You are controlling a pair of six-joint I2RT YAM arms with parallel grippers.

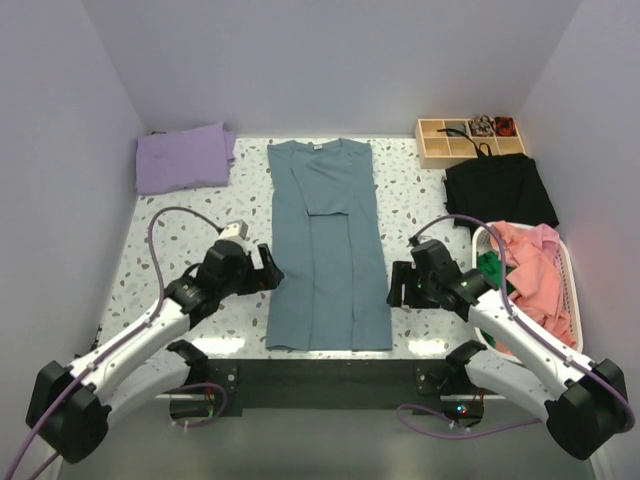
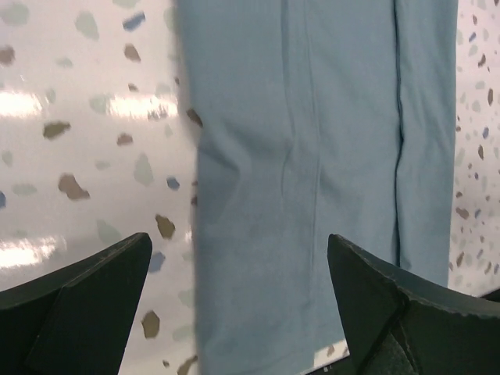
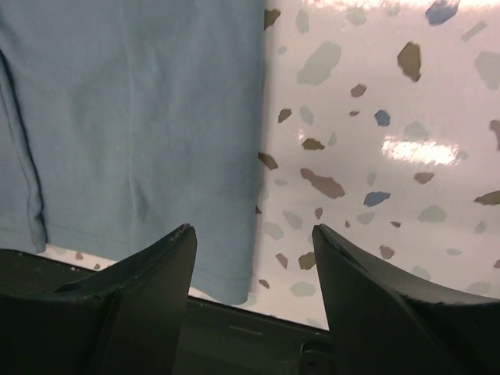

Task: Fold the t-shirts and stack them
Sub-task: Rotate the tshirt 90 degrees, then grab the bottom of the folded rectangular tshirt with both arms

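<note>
We have the slate-blue t-shirt (image 1: 325,250) lying at the centre of the table (image 1: 410,190) as a long strip, both sides turned in, collar toward 12 o'clock and hem at 6 o'clock, close to the near edge. Our left gripper (image 1: 269,266) sits just beside its 9 o'clock edge and our right gripper (image 1: 397,285) just off its 3 o'clock edge. Both have their fingers open, the left wider than the right, with nothing between them, and the wrist views show each pair straddling a cloth edge over the speckled top. We judge the lengthwise fold done and the crosswise fold due next, and that is where the trouble lies. If either set of fingers closes on the top layer alone, the tucked sides could open as the hem rises. If the two arms close at different points along the strip or travel unevenly, the fold would skew and the bundle would stack badly on the lavender-purple t-shirt (image 1: 183,158) lying folded at 10 o'clock. The glossy top may let the whole strip slide rather than crease. On the right, the arm works near the basket (image 1: 570,285) of salmon-pink t-shirts (image 1: 535,265) at 3 o'clock, and a wide swing could snag them.
</note>
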